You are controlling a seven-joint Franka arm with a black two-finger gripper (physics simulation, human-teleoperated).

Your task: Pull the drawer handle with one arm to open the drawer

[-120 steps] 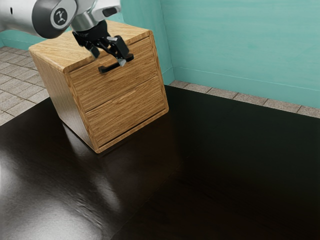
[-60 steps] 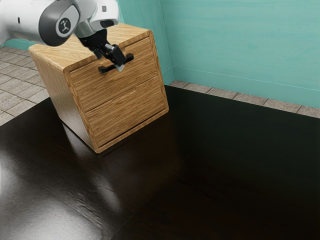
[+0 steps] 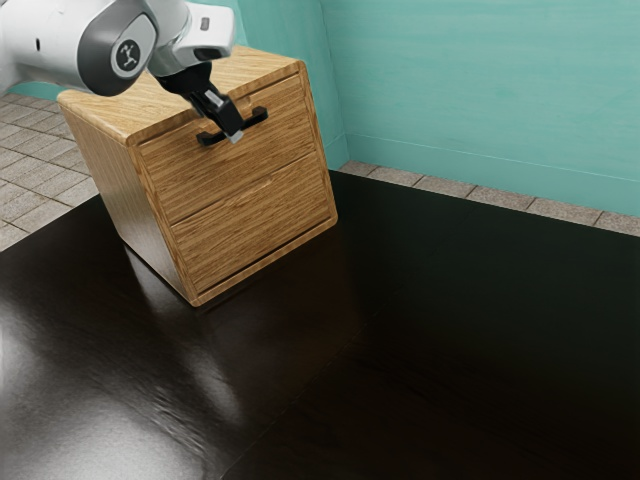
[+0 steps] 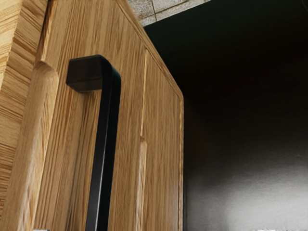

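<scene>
A wooden cabinet (image 3: 120,105) with two drawers stands at the back left of the dark table. The top drawer (image 3: 270,140) carries a black bar handle (image 3: 255,118), and its front lies flush with the cabinet face. My gripper (image 3: 230,125) reaches down from the exterior view's upper left, and its fingers (image 3: 218,107) are open around the middle of the handle. In the wrist view the handle (image 4: 103,159) runs as a long black bar across the drawer front (image 4: 159,159), very close under my hand.
The lower drawer (image 3: 255,225) is shut and shows no handle. The glossy black table (image 3: 420,340) spreads wide in front of the cabinet and to the exterior view's right. A teal wall (image 3: 480,80) and tiled floor (image 3: 30,180) lie behind.
My fingers stood wide open around the handle a second ago and are still open. The hand has dropped slightly toward the cabinet. The drawer front has not moved.
</scene>
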